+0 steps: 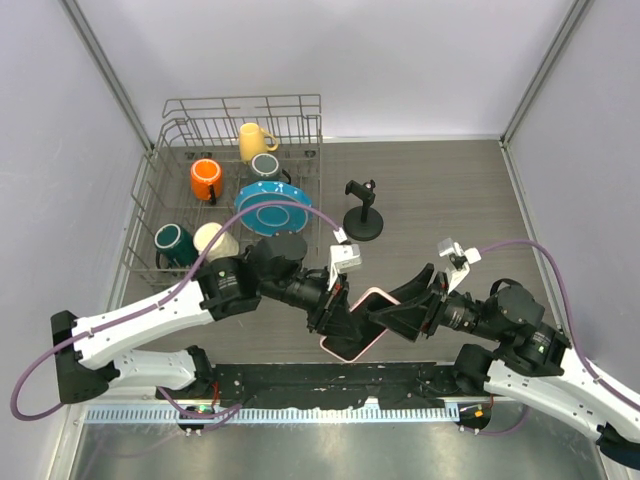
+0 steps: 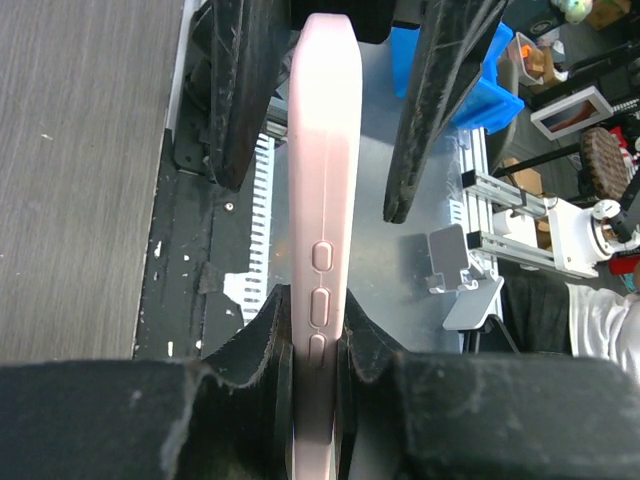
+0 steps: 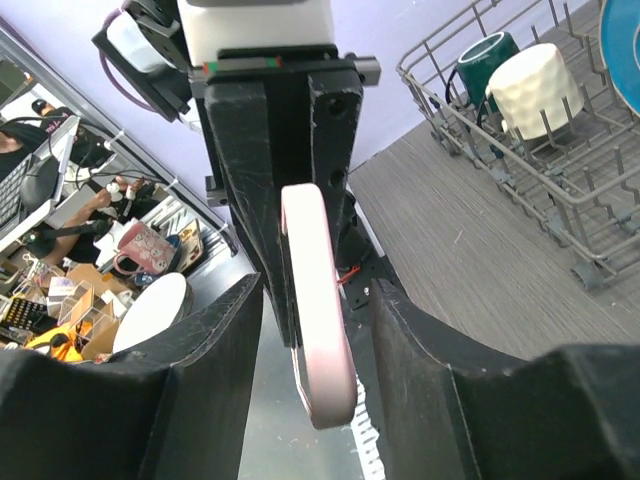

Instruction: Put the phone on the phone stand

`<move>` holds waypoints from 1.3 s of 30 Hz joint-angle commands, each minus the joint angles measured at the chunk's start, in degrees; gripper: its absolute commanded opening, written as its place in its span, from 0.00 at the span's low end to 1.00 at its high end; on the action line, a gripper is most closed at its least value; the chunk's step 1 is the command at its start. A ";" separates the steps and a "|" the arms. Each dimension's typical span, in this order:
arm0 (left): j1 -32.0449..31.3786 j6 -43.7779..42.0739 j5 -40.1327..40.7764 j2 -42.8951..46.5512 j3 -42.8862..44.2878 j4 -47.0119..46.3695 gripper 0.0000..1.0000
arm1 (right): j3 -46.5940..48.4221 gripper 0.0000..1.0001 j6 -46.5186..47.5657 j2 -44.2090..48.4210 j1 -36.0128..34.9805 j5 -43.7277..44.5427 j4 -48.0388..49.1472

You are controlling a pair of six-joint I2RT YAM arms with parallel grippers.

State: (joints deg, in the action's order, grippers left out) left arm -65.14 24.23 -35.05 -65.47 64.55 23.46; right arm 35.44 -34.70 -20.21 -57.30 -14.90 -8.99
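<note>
**Left hand (image 2: 318, 335) pinches the phone (image 2: 325, 150); right hand (image 3: 315, 300) spread around it**

Closest to you, over the near edge of the desk (image 1: 450, 200), the phone hangs in the air between the two arms, held roughly flat and clear of the wood. Your left hand is pressed onto its two flat faces near one end. The side buttons (image 2: 322, 290) show on the pink edge just between the fingers. Your right hand faces it from the other end with its fingers apart, one on each side of the phone. The right wrist view shows a gap on both sides, so that hand carries nothing.

Treat the phone as stiff, thin and fairly light, by my judgement. It won't sag from a one-end hold, but it could pivot in the pinch. The glossy glass is likely slippery under the pads and would not forgive a drop. If you want a second hold, close across the flat faces well in from the end. Avoid the rounded case edge and keep off the buttons.

Farther back, the phone stand (image 1: 362, 212) sits upright on the desk, well apart from the phone, with its small cradle on top empty. That cradle looks narrow, so plan to settle the phone in gently. To the stand's left is the dish rack (image 1: 235, 190), holding mugs and a plate.
</note>
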 commanded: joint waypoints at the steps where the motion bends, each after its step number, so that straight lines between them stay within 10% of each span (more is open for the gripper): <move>1: -0.07 2.40 -6.94 1.75 -1.09 -9.66 0.00 | 0.24 0.50 -0.37 -0.01 -0.01 -0.39 5.30; 15: -0.07 2.32 -10.39 0.96 -1.54 -11.69 0.00 | 1.39 0.33 0.60 -1.77 -0.01 -11.82 6.53; 21: -0.07 1.44 -11.19 -0.53 -0.40 -9.94 0.00 | 1.21 0.01 1.12 -2.91 0.08 -11.57 7.33; 23: -0.16 -1.97 -2.70 -1.32 3.37 -3.73 0.12 | 2.08 0.01 2.70 -2.12 0.08 -0.06 2.96; 24: 0.19 -2.77 3.78 -1.41 7.47 3.97 0.46 | 4.26 0.01 3.49 -0.99 -0.01 6.31 -4.99; 27: 0.46 -2.79 27.87 -0.80 13.20 12.62 0.83 | 7.70 0.01 3.41 0.43 -0.01 28.47 -17.84; 32: 1.16 1.26 53.91 -2.28 17.88 17.93 0.87 | 11.31 0.01 -1.93 -0.53 -0.01 43.00 -29.75; 39: 2.12 0.74 60.80 -13.18 21.32 10.41 0.66 | 14.74 0.01 -8.72 -0.63 -0.01 56.55 -40.32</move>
State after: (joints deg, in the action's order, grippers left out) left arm -63.66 25.36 16.67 -73.10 85.38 38.24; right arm 46.28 -38.46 -21.65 -57.23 30.48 -46.83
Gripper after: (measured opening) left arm 0.681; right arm 0.214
